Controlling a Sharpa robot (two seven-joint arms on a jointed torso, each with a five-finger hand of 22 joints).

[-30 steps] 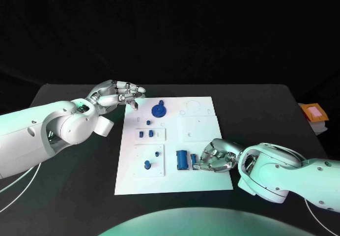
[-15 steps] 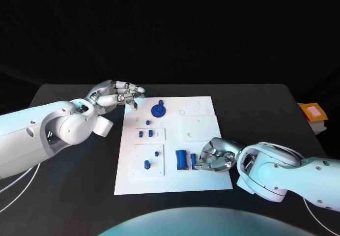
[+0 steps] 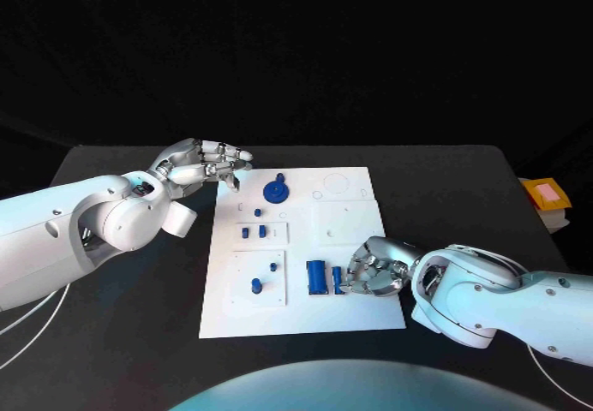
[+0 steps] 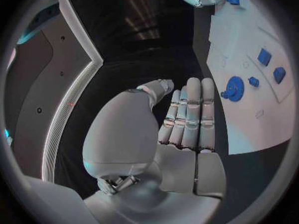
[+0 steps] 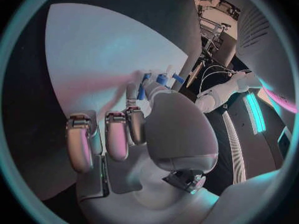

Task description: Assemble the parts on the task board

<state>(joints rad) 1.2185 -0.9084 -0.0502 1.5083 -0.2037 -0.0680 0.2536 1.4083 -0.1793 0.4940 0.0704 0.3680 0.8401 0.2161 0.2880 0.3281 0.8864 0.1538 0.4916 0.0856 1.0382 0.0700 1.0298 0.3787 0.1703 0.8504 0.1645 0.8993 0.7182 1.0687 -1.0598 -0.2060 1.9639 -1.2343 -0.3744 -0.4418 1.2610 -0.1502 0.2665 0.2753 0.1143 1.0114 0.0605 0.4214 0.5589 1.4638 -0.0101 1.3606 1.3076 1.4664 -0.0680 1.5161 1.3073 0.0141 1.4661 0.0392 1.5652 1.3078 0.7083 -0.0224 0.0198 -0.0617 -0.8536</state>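
right hand (image 3: 377,270) fingers — grip on slim blue part (image 3: 336,281) unclear

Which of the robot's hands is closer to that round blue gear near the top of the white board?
Left. The left hand hovers just off the task board's far left corner, beside the blue gear. The right hand is at the board's near right side, by the long blue parts.

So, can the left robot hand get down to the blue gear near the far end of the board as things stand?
Probably yes. The left robot hand hovers at the task board's far left corner, holding nothing, and the blue gear lies just beside it with nothing between them. The right robot hand works at the near end.
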